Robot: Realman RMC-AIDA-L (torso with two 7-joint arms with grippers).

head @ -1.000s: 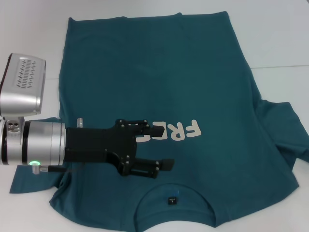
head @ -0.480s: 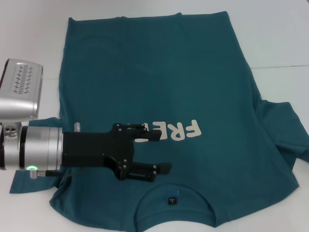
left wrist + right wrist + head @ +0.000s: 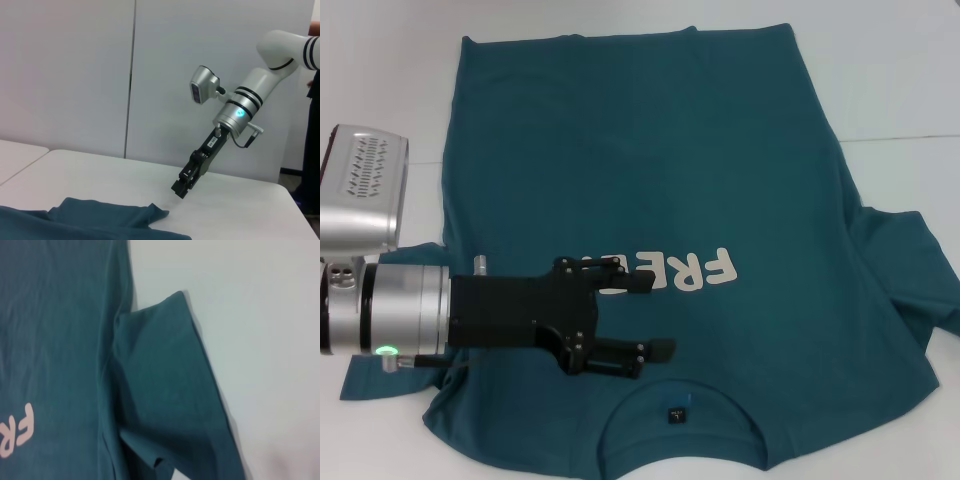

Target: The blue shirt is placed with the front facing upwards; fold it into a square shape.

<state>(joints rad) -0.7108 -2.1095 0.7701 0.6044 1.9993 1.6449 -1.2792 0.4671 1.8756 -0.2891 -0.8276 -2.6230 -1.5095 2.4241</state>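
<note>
Flat on the white worktop (image 3: 900, 70) a dark teal-blue short-sleeved cotton T-shirt (image 3: 640, 160) is spread front side up, its round neckline towards the near edge and its hem towards the far edge. Cream block lettering is printed across the chest; only the letters "FRE" (image 3: 695, 268) can be read in the head view, the rest being covered by the left gripper. A small dark label (image 3: 674, 414) is sewn inside the neckline, and its writing is too small to be read. One sleeve (image 3: 910, 265) lies folded and creased towards the right edge of the worktop, and is seen close up in the right wrist view (image 3: 165, 405), where "FR" appears at the side.

The black left gripper (image 3: 655, 315) on its silver wrist is held over the chest, just beside the lettering and on the far side of the neckline, with its jaws spread apart and nothing between them. The right gripper (image 3: 181, 189) is seen only from the left wrist camera, poised above the bare worktop past the sleeve's edge; whether its jaws are spread or pressed together cannot be told.
</note>
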